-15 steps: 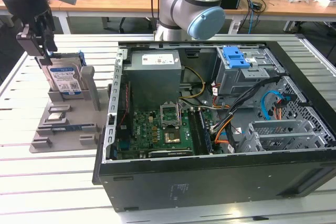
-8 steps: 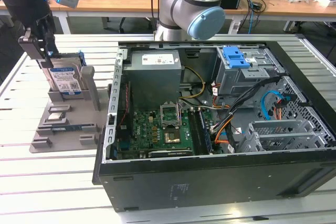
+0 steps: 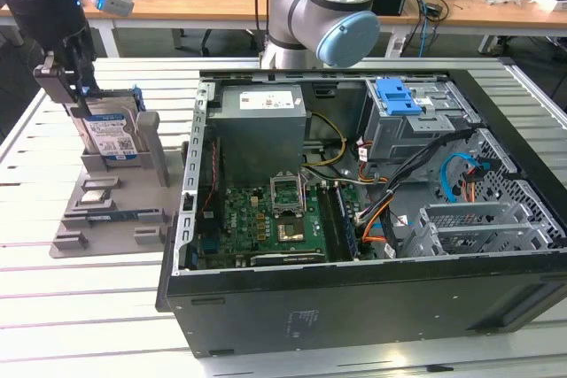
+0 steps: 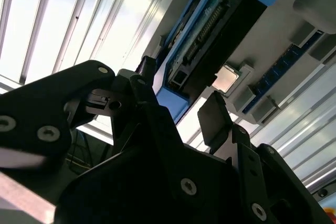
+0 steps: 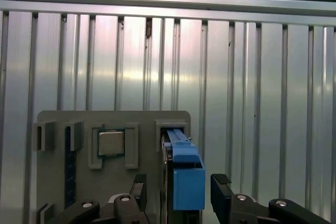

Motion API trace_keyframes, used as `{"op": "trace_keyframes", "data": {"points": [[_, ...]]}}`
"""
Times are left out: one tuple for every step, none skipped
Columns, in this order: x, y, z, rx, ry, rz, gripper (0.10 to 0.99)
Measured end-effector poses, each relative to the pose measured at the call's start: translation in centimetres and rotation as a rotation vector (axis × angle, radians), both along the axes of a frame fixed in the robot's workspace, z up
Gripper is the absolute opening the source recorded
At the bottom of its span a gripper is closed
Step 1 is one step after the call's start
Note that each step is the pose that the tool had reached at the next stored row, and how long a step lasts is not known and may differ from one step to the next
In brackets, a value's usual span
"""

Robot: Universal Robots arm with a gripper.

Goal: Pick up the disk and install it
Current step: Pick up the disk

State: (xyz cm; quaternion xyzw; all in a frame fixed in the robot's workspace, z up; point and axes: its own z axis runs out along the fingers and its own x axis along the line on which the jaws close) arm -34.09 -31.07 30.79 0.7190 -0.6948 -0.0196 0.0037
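One slatted metal table [image 3: 89, 307] carries everything. On it lies one open computer case [image 3: 354, 312], its circuit board facing up, with one blue plastic latch [image 3: 396, 95] near its far wall. One robot arm [image 3: 328, 6] rises behind the case.

Toward the exterior view's left of the case, and apart from it, sits one grey holder [image 3: 124, 194]. The single disk [image 3: 111, 135] stands upright on edge in a slot of that holder, label facing the camera and blue frame around it.

The other arm's end effector [image 3: 75, 95] hangs directly over the disk's top edge. In the first wrist view, the end effector [image 5: 180, 186] is open. Its two fingers [image 5: 220, 190] straddle the disk [image 5: 186, 182], one on each flat side, with a gap showing on both sides, so nothing is gripped. The second wrist view shows the same straddle around the disk [image 4: 210, 30].

One small square silver chip [image 5: 111, 142] rests flat in its own pocket of the holder, just beside the disk's slot.
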Motion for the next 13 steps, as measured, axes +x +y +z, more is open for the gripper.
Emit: {"op": "trace_keyframes", "data": {"points": [[0.0, 0.0, -0.07, 0.0, 0.0, 0.0, 0.6], [0.0, 0.0, -0.15, 0.0, -0.0001, 0.0, 0.6], [0.0, 0.0, -0.28, 0.0, 0.0, 0.0, 0.6], [0.0, 0.0, -0.42, 0.0, -0.0001, 0.0, 0.6], [0.0, 0.0, -0.51, 0.0, 0.0001, 0.0, 0.6], [0.0, 0.0, -0.6, 0.0, 0.0001, 0.0, 0.6], [0.0, 0.0, -0.64, 0.0, 0.0, 0.0, 0.6], [0.0, 0.0, -0.69, 0.0, 0.0, 0.0, 0.6], [0.0, 0.0, -0.74, 0.0, 0.0001, 0.0, 0.6], [0.0, 0.0, -0.82, 0.0, 0.0, 0.0, 0.6], [0.0, 0.0, -0.92, 0.0, -0.0001, 0.0, 0.6], [0.0, 0.0, -1.0, 0.0, 0.0, 0.0, 0.6], [0.0, 0.0, -1.1, 0.0, 0.0, 0.0, 0.6]]}}
